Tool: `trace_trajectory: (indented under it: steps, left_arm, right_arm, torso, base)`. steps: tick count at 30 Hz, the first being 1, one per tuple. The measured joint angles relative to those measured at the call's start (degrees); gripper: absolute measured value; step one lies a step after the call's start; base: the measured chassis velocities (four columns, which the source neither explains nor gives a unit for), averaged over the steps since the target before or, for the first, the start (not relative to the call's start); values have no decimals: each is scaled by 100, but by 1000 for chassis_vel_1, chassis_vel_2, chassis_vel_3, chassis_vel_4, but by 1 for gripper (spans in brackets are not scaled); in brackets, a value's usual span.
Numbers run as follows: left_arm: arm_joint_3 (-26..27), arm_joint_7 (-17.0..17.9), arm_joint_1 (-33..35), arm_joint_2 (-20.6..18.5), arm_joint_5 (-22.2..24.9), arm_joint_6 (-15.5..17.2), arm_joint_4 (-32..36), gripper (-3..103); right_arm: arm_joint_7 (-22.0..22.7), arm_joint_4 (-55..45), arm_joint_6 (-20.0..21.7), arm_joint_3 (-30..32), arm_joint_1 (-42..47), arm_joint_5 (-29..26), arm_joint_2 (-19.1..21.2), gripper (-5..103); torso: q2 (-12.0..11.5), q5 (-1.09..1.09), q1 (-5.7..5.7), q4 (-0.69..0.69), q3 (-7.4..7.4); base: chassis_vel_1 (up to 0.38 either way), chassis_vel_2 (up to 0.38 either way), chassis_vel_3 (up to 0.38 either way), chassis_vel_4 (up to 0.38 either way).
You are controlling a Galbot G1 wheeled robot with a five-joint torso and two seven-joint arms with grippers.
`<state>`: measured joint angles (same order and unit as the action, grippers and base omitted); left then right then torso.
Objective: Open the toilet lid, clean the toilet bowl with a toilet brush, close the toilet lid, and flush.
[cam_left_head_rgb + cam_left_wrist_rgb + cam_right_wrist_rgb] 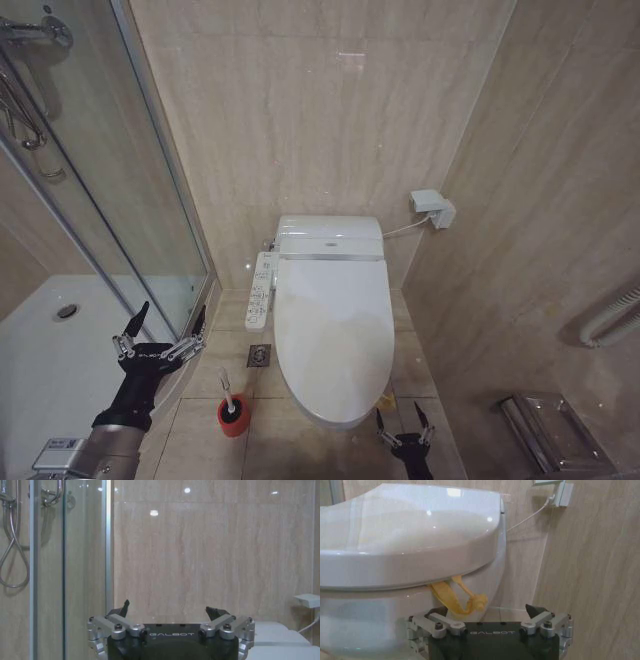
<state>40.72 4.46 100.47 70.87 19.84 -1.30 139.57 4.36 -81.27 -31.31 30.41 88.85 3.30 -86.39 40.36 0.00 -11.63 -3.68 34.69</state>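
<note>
At the bottom edge of the head view, right of centre, the right tool [406, 433] sits low, just beside the front tip of the toilet, its black fingers spread apart with nothing between them. In the right wrist view the same right tool [490, 611] points at the underside of the toilet's front, where a yellow plastic loop [455, 598] hangs out from the gap under the lid, close to the tool's fingers but not held.

At lower left of the head view the left tool [168, 322] is raised beside the glass shower door [150, 200], its fingers wide apart and empty. In the left wrist view that left tool [170, 611] faces the beige tiled wall [200, 555].

Between the two arms, on the floor at lower centre, the slim white-handled toilet brush [226, 388] stands upright in its small round red holder cup [234, 417], near the toilet's front left side.

Farther up, the large glossy white oval toilet lid [333, 330] lies shut, flat over the white ceramic toilet bowl [365, 622]. A white control panel [261, 291] runs along the toilet's left side.
</note>
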Motion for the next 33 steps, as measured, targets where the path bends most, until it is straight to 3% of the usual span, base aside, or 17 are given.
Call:
trace_trajectory:
  steps: [11, 12, 20, 21, 33]
  left_arm:
    - [0, 0, 0, 0, 0, 0, 0, 100]
    - [0, 0, 0, 0, 0, 0, 0, 100]
    - [0, 0, 0, 0, 0, 0, 0, 100]
    - [0, 0, 0, 0, 0, 0, 0, 100]
    - [0, 0, 0, 0, 0, 0, 0, 100]
  right_arm:
    - [7, 67, -106, -66, -60, -3, -69, 100]
    - [-35, 63, -142, -69, -42, -7, -69, 84]
    - [-124, 84, -268, -70, -30, -25, -76, 84]
    - [-126, 89, -272, -74, -37, -25, -81, 93]
    - [-123, 148, -342, -123, -106, 44, -122, 93]
  torso:
    - [0, -1, 0, -1, 0]
    - [0, -1, 0, -1, 0]
    - [0, -2, 0, -1, 0]
    - [0, -2, 0, -1, 0]
    - [1, 0, 1, -2, 0]
  base:
    - [0, 0, 0, 0]
    - [0, 0, 0, 0]
    - [0, 0, 0, 0]
    - [0, 0, 0, 0]
    - [0, 0, 0, 0]
